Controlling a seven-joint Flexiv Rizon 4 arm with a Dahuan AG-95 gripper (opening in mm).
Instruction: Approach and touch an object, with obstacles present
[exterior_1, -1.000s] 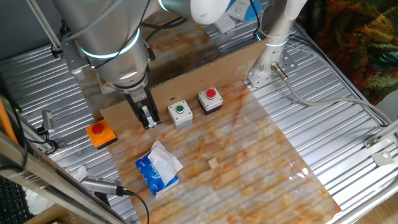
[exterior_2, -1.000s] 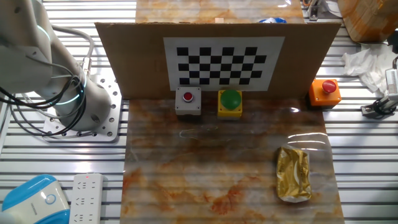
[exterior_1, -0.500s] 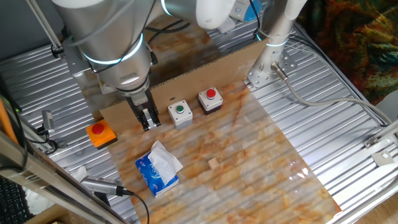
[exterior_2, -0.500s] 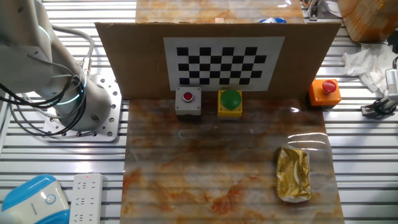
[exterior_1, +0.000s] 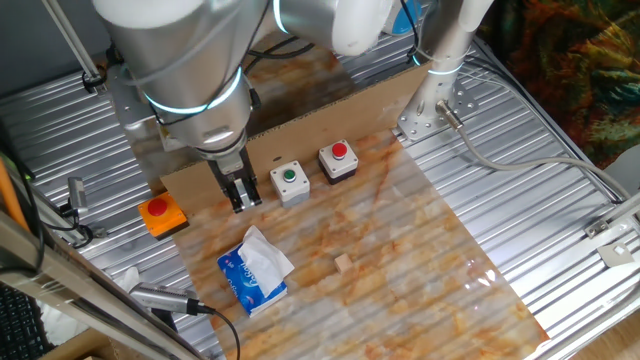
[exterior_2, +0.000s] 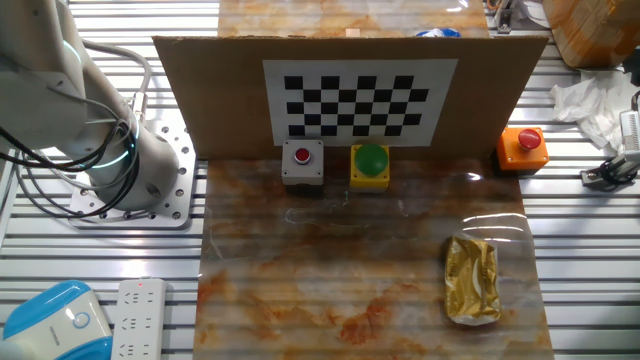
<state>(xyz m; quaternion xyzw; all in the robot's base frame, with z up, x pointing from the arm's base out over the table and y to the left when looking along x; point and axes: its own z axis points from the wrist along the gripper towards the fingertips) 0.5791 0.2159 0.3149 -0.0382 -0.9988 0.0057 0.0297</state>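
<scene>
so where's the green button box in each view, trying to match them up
One fixed view: the green button box sits left of centre, just right of the gripper, in front of the cardboard wall.
The other fixed view: a different, yellow box with a green button is upper centre, below the checkerboard.
Shared landmark: the orange box stands to the side of the green button box in both views, on its left in one and on its right in the other.

red button box (exterior_2: 302, 163) beside green button box (exterior_2: 370, 165) | gold packet (exterior_2: 472, 279) (crumpled) near front
</scene>
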